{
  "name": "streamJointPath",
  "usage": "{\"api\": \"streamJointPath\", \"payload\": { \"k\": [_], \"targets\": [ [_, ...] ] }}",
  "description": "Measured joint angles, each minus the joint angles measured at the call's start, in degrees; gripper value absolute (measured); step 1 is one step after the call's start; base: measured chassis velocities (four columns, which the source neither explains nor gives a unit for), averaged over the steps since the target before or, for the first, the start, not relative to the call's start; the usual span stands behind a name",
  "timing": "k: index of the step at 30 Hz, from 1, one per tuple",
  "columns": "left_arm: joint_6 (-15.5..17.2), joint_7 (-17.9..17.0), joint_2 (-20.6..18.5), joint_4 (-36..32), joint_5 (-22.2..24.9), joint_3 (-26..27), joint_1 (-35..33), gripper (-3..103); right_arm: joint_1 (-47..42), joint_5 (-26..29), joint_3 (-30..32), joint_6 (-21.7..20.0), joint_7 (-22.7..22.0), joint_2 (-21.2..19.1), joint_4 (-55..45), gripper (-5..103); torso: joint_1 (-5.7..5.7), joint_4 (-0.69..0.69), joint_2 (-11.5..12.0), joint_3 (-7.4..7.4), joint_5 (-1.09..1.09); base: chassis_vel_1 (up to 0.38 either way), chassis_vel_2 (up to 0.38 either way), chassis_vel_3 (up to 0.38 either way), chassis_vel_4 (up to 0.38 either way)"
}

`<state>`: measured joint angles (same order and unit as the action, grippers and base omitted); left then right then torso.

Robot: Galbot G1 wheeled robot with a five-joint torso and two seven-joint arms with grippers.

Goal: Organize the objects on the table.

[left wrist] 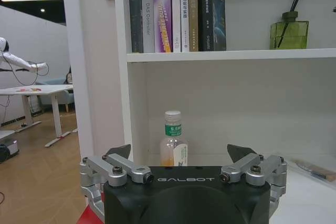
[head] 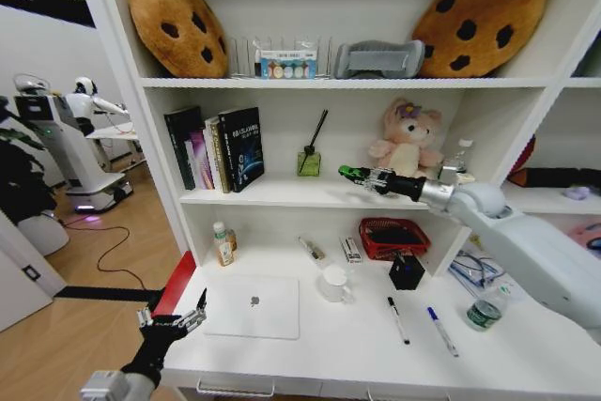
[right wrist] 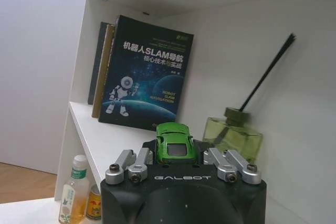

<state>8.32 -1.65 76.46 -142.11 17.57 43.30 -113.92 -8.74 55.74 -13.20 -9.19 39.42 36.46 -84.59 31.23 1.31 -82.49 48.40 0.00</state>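
Observation:
My right gripper [head: 362, 177] is shut on the tiny green toy car [head: 347, 172] and holds it just above the middle shelf, next to the green reed diffuser [head: 309, 161]. In the right wrist view the car [right wrist: 175, 142] sits between the fingers [right wrist: 137, 162]. On the white table [head: 347, 359] lie the silver laptop [head: 252, 307], shut, a black pen [head: 398, 319] and a blue pen [head: 442, 331]. My left gripper [head: 178, 321] hovers open at the table's front left corner, beside the laptop, with nothing in it.
Books [head: 216, 147] and a pink plush bear [head: 407, 138] stand on the middle shelf. A juice bottle [head: 223, 244], white mug [head: 333, 284], black box [head: 406, 271], red basket [head: 394, 237] and a green-labelled bottle [head: 485, 310] share the table.

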Motion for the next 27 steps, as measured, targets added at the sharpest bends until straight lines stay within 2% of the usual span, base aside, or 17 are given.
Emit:
{"api": "streamJointPath", "payload": {
  "k": [3,9,27],
  "targets": [
    [0.0,0.0,0.0,0.0,0.0,0.0,0.0,100,2.3,-0.9,-3.5,-0.5,-0.6,2.7,1.1,37,0.00,0.01,0.0,0.00,-0.01,0.000,0.000,0.000,0.000],
    [0.0,0.0,0.0,0.0,0.0,0.0,0.0,100,3.2,-2.7,-5.3,-1.3,-0.8,4.7,2.9,37,-0.01,0.04,0.0,-0.01,0.00,0.000,0.000,0.000,0.000],
    [0.0,0.0,0.0,0.0,0.0,0.0,0.0,100,1.0,-5.8,-3.8,-2.6,-1.2,3.8,2.4,36,-0.02,0.04,0.0,-0.01,0.01,0.000,0.000,0.000,0.000]
  ]
}}
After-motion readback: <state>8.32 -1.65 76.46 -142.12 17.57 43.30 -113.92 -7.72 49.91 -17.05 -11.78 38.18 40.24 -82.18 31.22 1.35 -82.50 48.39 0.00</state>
